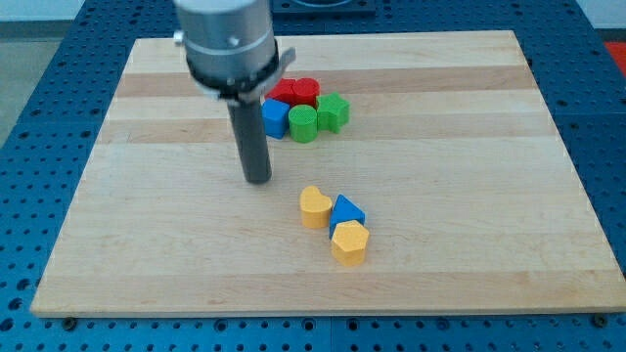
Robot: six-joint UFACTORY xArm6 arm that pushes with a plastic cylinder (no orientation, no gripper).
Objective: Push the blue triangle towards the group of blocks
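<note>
The blue triangle (346, 212) lies right of the board's centre, wedged between a yellow heart (314, 207) on its left and a yellow block (349, 242) just below it, touching both. My tip (257, 180) rests on the board, apart from it, to the left and slightly above the yellow heart. The group of blocks sits near the view's top centre: a blue block (275, 118), a green cylinder (303, 124), a green star-like block (334, 112) and two red blocks (295, 93), partly hidden by the arm.
The wooden board (469, 166) lies on a blue perforated table. The arm's grey body (227, 44) hangs over the board's top left-centre.
</note>
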